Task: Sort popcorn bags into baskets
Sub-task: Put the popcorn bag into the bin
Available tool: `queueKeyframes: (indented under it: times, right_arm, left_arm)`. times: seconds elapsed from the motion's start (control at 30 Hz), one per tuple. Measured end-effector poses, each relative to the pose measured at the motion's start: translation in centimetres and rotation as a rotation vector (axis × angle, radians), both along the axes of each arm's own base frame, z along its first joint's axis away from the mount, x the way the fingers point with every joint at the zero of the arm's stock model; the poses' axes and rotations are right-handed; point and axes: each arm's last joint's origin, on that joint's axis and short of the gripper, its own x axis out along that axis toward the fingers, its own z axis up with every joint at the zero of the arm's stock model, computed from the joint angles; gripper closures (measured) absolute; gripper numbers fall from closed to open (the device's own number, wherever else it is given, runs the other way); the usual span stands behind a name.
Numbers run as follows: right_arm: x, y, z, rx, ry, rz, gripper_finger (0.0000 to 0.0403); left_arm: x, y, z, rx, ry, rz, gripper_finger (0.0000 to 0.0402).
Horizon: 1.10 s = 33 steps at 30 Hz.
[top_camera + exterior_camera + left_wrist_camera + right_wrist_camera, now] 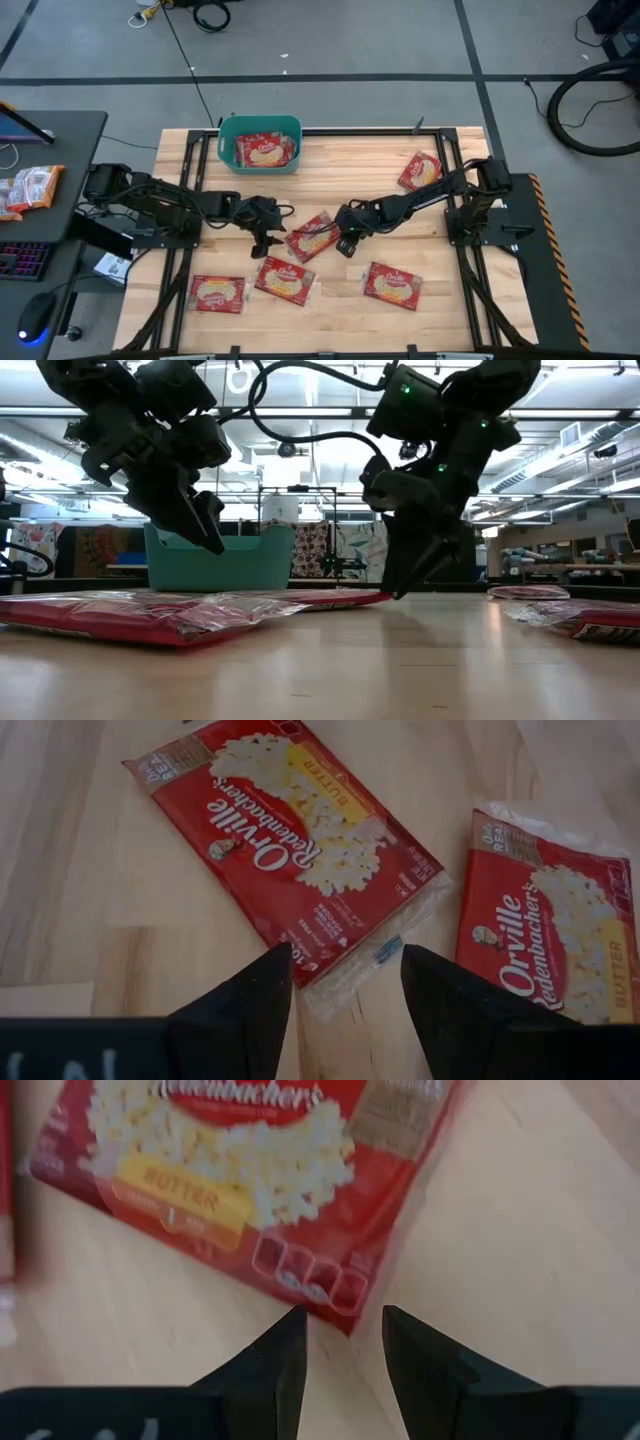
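Two grippers flank centre popcorn bag (312,238); teal basket (260,142) far side, bags already inside. Low: right just above table, left higher. Left wrist: left gripper (343,982) parted, empty, over bag corner. Right wrist: right gripper (343,1342) parted, empty. Likely pre-grasp; next, descend, pinch edge.

The high view looks straight down on the whole table (440,300) from well above. The low view sits at tabletop height, facing level across the wood toward the tub (220,557) and the room behind. The left wrist view looks down from close above two bags, a centre bag (290,845) and another beside it. The right wrist view is nearer still, over what is probably that same centre bag (250,1175), so both wrist views may overlap there.
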Motion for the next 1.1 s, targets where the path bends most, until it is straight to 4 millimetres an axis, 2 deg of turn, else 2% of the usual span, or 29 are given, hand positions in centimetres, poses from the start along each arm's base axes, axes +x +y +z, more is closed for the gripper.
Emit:
queueKeyframes:
  times: [0.3,0.63,0.77,0.93,1.1]
  right_arm:
    - [0.3,-0.6,0.1,-0.023,-0.042,-0.022,0.0275]
    - [-0.6,-1.1,-1.1,-0.036,-0.028,-0.003,0.0385]
    - [-0.5,-1.1,-1.0,-0.055,-0.035,0.028,0.0396]
    - [-0.1,-1.2,-0.1,-0.079,-0.052,0.058,0.0398]
    - [0.3,-1.5,3.0,-0.134,-0.125,0.128,0.0400]
  left_arm:
    - [-0.2,0.0,-0.2,0.006,0.023,-0.005,0.0209]
    - [-0.2,0.0,-0.2,0.003,0.034,-0.001,0.0209]
    - [-0.2,0.0,-0.2,0.003,0.033,0.000,0.0209]
    - [-0.2,0.0,-0.2,0.001,0.033,0.001,0.0209]
    - [-0.1,0.0,-0.1,0.000,0.019,0.002,0.0209]
